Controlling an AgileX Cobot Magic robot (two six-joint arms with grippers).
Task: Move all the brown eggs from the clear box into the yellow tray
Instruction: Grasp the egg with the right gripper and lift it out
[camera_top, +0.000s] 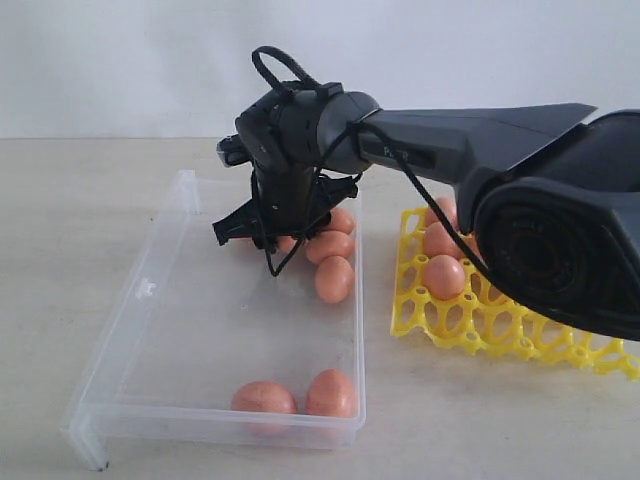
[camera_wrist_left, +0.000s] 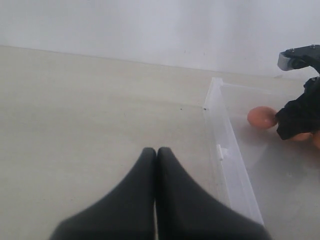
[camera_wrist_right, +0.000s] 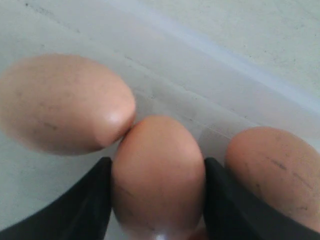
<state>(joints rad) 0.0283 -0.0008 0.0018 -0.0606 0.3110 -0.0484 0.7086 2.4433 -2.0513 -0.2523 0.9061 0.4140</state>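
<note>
In the exterior view my right gripper (camera_top: 283, 236) is down inside the clear box (camera_top: 150, 290), at its far right corner among brown eggs (camera_top: 334, 279). The right wrist view shows the gripper (camera_wrist_right: 157, 164) shut on one brown egg (camera_wrist_right: 158, 175), a black finger (camera_wrist_right: 92, 200) against each side. Another egg (camera_wrist_right: 65, 102) touches the held one, and a third (camera_wrist_right: 272, 170) lies just past the other finger. Two more eggs (camera_top: 264, 398) rest at the box's near wall. The yellow tray (camera_top: 470, 325) holds three visible eggs (camera_top: 445, 277). My left gripper (camera_wrist_left: 156, 151) is shut and empty over bare table beside the box.
The right arm (camera_top: 470, 150) reaches across above the yellow tray and hides much of it. In the left wrist view the box's low clear wall (camera_wrist_left: 225, 145) runs close beside my left gripper, with one egg (camera_wrist_left: 261, 117) and the right gripper's black body (camera_wrist_left: 300, 112) beyond it.
</note>
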